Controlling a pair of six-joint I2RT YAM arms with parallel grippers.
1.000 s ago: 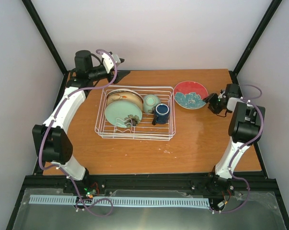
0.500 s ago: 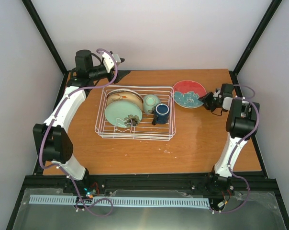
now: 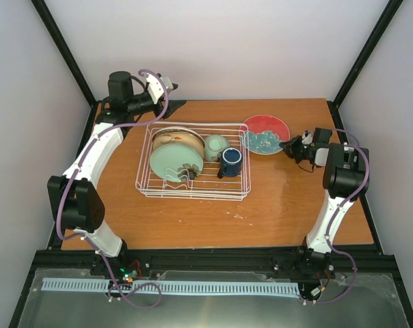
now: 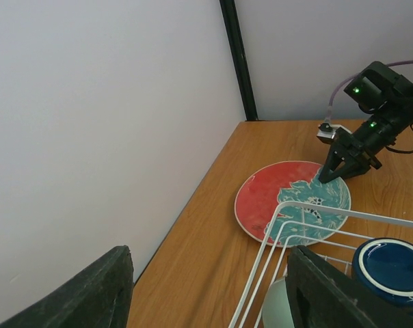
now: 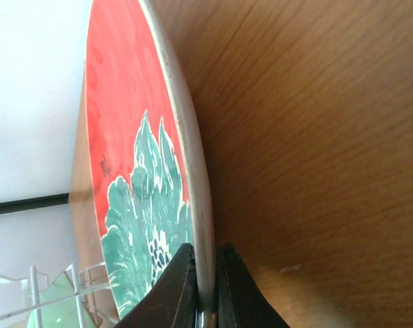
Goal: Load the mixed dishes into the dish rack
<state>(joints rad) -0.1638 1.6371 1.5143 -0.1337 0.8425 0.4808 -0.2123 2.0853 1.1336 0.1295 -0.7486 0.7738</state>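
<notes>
A red plate with a teal leaf motif (image 3: 263,134) lies on the table, just right of the dish rack (image 3: 193,190). My right gripper (image 3: 289,145) is shut on the plate's right rim; in the right wrist view the rim (image 5: 193,205) sits pinched between the two fingers (image 5: 176,290). The white wire rack holds a pale-green plate (image 3: 172,162), a brown plate (image 3: 174,141), a small pale-green cup (image 3: 215,145) and a dark blue mug (image 3: 230,161). My left gripper (image 3: 171,86) hangs open and empty above the table's back left corner, behind the rack.
From the left wrist the red plate (image 4: 288,205), the rack's wire corner (image 4: 309,208), the mug (image 4: 391,266) and the right gripper (image 4: 331,175) all show. The back wall and black frame posts stand close behind. Bare wood lies in front of the rack.
My right gripper moved left to the red plate's edge and shut on its rim. The plate shifted slightly left towards the rack. The left arm stayed put.
</notes>
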